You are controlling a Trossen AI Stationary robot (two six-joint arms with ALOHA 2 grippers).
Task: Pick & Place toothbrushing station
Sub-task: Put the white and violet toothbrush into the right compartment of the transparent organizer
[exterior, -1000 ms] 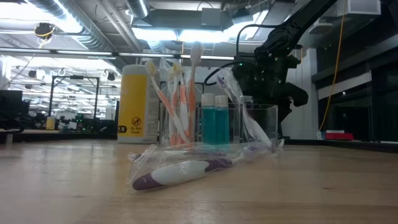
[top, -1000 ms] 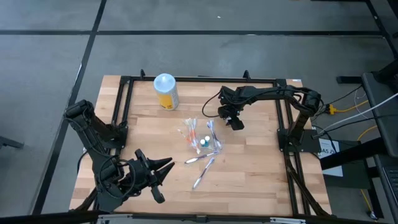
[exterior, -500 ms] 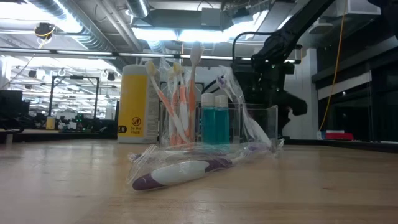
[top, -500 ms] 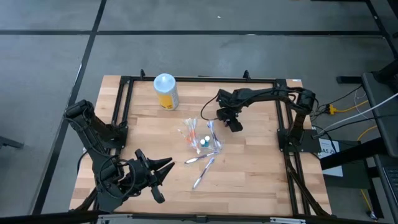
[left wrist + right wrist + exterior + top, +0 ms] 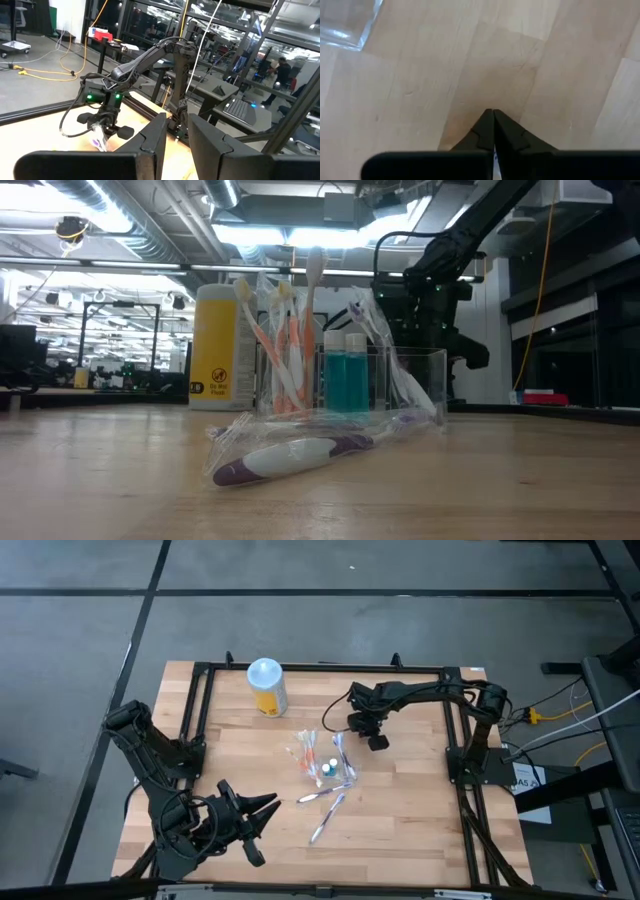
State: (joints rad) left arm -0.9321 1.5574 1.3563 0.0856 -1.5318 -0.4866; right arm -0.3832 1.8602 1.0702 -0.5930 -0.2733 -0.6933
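At mid-counter (image 5: 410,775) stands the clear holder (image 5: 318,760) with upright brushes, two loose wrapped brushes (image 5: 328,802) lying just in front of it, long axes slanting toward the left arm's side. The right gripper (image 5: 377,740) hangs just beside the holder, on its far right, much nearer than the left gripper (image 5: 262,810), which waits part-open and empty at the front edge. The right fingers (image 5: 485,131) meet tip to tip over bare wood, holding nothing. A second ago they stood wide; the gripper has also edged toward the holder.
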